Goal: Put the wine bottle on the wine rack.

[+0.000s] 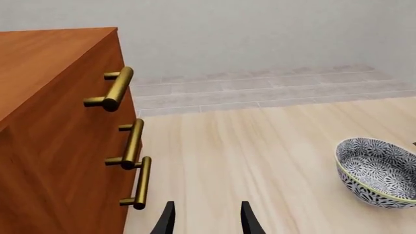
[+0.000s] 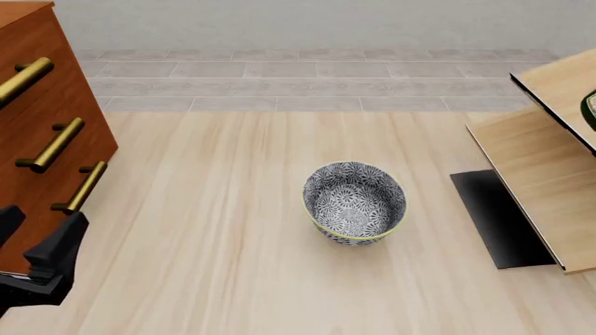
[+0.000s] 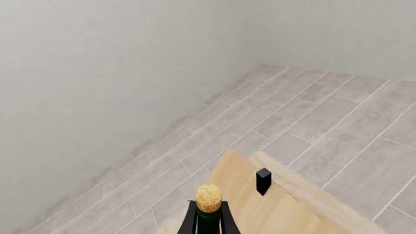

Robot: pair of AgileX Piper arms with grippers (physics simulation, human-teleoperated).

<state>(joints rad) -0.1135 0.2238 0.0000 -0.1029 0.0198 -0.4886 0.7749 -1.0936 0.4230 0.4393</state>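
The left gripper (image 2: 38, 262) sits at the lower left corner of the front view, a dark shape just in front of the drawer cabinet (image 2: 42, 125). In its own wrist view its two black fingertips (image 1: 165, 222) stand apart with only bare table (image 1: 260, 146) between them, holding nothing. The cabinet's brass handles (image 1: 117, 88) rise beside it, and the patterned bowl (image 2: 355, 203) rests on the table well apart from it, near the middle of the front view.

The right gripper (image 3: 208, 222) is outside the front view. Its wrist view shows the wine bottle (image 3: 209, 214) held between the two dark fingers, which press against either side of the green neck just below the tan cork (image 3: 209, 197). Past the cork lie the pale boards of the wine rack (image 3: 279, 209), with a small black block on them.

In the front view the rack (image 2: 540, 181) stands at the right edge on its black base plate, and a sliver of dark green shows at the frame edge above its boards.
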